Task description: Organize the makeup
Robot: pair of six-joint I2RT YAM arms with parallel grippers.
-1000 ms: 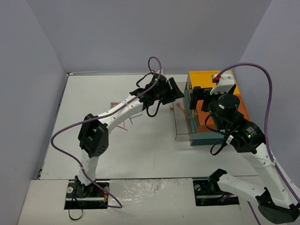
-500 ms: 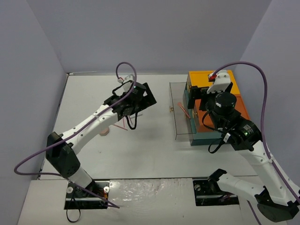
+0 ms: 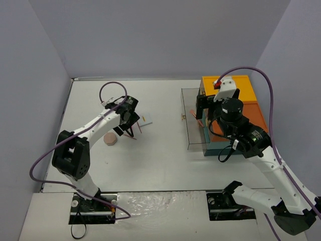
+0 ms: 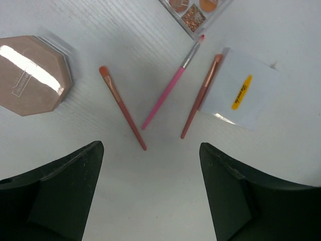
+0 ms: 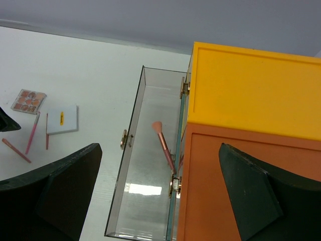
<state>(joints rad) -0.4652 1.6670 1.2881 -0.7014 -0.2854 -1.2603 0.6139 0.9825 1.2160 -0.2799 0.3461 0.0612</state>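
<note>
My left gripper (image 3: 125,125) (image 4: 150,201) is open and empty, hovering over the makeup on the white table. Below it lie three thin brushes: a red one (image 4: 123,108), a pink one (image 4: 170,90) and a brown-red one (image 4: 200,95). A pink octagonal compact (image 4: 32,75) (image 3: 110,139) lies to their left, a white card (image 4: 241,93) (image 3: 146,120) to their right, and a palette (image 4: 195,10) beyond. My right gripper (image 3: 205,108) (image 5: 160,201) is open and empty above a clear pulled-out drawer (image 5: 131,165) holding one pink brush (image 5: 164,143) (image 3: 196,117).
The large orange, yellow and teal box (image 3: 235,100) (image 5: 251,90) stands at the right, its clear drawer (image 3: 193,125) sticking out to the left. Grey walls close the table at the back and on both sides. The palette (image 5: 29,100) and card (image 5: 61,119) also show in the right wrist view.
My left arm has swung left from the drawer to above the brushes and compact, open and empty. My right gripper has shifted slightly left over the drawer.
</note>
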